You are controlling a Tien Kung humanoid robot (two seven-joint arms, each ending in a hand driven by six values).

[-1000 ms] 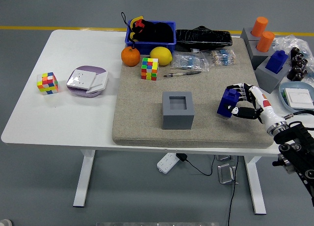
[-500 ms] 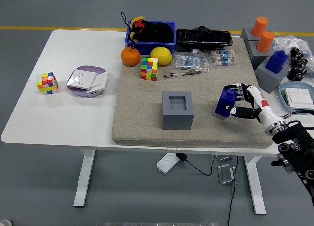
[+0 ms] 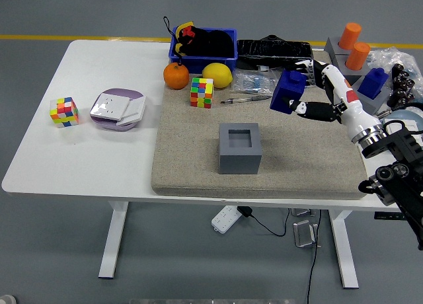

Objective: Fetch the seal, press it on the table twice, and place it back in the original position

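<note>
head view | high, robot's side | faces forward-down | whole white table (image 3: 99, 158) in frame

holder (image 3: 239, 148) on mat (image 3: 192, 165), cube (image 3: 201, 92) behind it

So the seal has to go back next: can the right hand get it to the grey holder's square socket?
Probably yes. The right hand holds the blue seal raised over the mat, and nothing stands between it and the grey holder, whose socket is empty.

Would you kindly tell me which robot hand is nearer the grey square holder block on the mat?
Right. The right hand, gripping the blue seal, is up-right of the grey square holder block; the left is out of view.
</note>
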